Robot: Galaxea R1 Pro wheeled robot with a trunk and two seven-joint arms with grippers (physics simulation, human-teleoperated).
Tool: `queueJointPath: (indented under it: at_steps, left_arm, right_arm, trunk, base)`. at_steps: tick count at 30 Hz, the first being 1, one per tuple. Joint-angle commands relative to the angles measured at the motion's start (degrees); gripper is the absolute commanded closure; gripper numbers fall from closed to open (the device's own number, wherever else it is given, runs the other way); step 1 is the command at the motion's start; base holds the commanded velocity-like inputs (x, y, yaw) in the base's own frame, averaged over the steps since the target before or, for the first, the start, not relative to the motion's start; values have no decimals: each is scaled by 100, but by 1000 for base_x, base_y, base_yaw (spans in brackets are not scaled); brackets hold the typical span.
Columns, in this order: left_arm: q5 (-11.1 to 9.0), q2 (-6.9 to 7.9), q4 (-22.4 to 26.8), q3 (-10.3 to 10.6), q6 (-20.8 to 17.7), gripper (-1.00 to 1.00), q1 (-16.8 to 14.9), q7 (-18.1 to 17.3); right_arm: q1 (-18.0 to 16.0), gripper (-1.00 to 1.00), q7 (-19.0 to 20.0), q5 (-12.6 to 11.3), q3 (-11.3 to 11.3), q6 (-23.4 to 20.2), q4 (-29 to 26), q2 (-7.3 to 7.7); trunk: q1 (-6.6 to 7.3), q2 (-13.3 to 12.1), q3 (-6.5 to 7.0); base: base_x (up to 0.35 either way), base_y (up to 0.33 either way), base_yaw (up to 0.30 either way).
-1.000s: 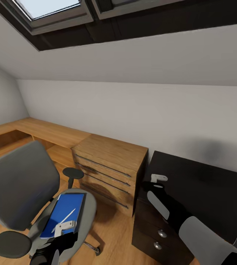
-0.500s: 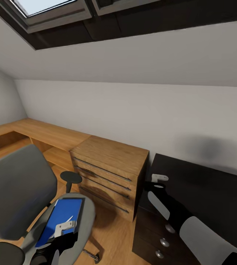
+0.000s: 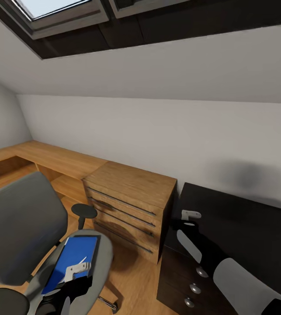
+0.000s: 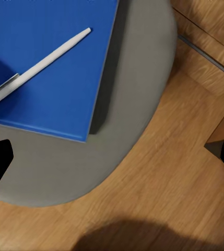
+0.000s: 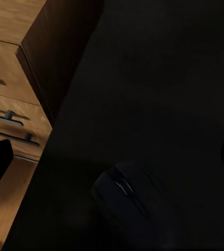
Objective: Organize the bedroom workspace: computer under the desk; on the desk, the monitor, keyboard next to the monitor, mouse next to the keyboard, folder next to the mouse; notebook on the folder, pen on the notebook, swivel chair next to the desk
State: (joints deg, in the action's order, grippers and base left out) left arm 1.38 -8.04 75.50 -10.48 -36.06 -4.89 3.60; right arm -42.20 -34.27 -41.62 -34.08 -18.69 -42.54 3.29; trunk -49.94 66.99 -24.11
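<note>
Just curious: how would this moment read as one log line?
left gripper: above folder, pen on it | swivel chair: holds folder | mouse: on desk

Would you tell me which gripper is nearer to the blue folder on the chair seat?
Left. The left gripper hovers directly over the folder, while the right gripper is off above the desk.

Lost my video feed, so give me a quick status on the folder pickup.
Left gripper open, above folder on chair seat. Pen lies on folder. Right gripper over desk, above mouse.
</note>
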Motion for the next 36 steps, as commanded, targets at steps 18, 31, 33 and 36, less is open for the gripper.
queueJointPath:
  at_steps: [18,31,33,36]
  left_arm:
    - [-23,-11,411,-15,-81,-100,2,-22]
    - [-795,-9,1239,-15,-1307,-100,5,-34]
    - [-859,-6,1322,-15,-1569,-100,5,-35]
    - [-894,-5,1368,-15,-1717,-100,5,-34]
  right_arm:
    - [-8,-100,321,122,-11,-21,501,23]
    - [-13,-100,333,133,-2,-24,623,23]
    - [-15,-100,333,132,-2,-27,648,23]
    - [-16,-100,334,129,0,-34,735,23]
  trunk:
    - [0,5,-7]
    - [0,5,-7]
    - [0,5,-7]
    - [0,5,-7]
  base:
    - [0,0,0]
    - [0,0,0]
    - [0,0,0]
    - [0,0,0]
